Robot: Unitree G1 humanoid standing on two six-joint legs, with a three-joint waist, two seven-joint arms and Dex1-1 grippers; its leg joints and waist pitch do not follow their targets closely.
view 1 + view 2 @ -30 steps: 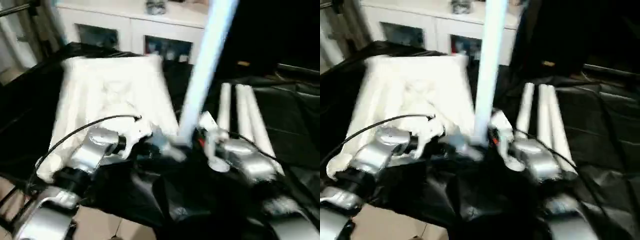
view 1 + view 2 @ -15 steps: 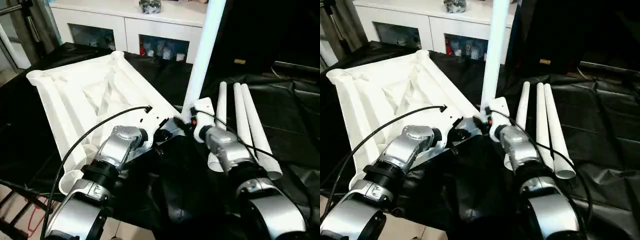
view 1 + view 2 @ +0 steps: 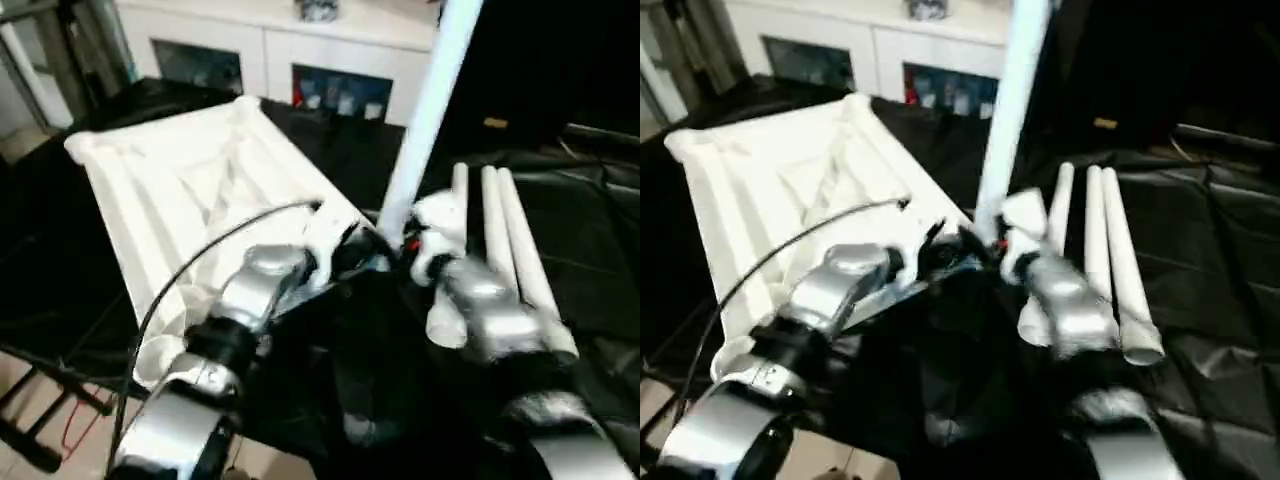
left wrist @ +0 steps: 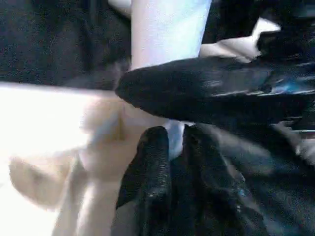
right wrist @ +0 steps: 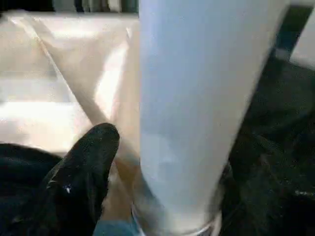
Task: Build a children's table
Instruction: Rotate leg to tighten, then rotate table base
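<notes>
The white tabletop [image 3: 190, 190] lies ribbed side up on the black-draped work table. One white leg [image 3: 430, 110] stands upright in its near right corner socket. Both grippers meet at that leg's foot. My left gripper [image 4: 172, 142] has its fingers [image 4: 150, 162] nearly together, with a sliver of the white corner rim between them. My right gripper [image 5: 167, 162] sits around the leg [image 5: 197, 98]. Its one visible finger [image 5: 86, 167] stands a little off the tube, and it also crosses the left wrist view. Three more legs [image 3: 505, 240] lie side by side to the right.
A white cabinet [image 3: 300, 60] with glass doors stands behind the table. The black cloth [image 3: 590, 260] stretches away to the right. Bare floor and a black stand foot [image 3: 40, 430] show at the lower left. A black cable [image 3: 200, 260] arcs over my left forearm.
The head views have shifted and blurred with the camera. Both grippers stay at the foot of the upright leg, and the leg still stands in the corner.
</notes>
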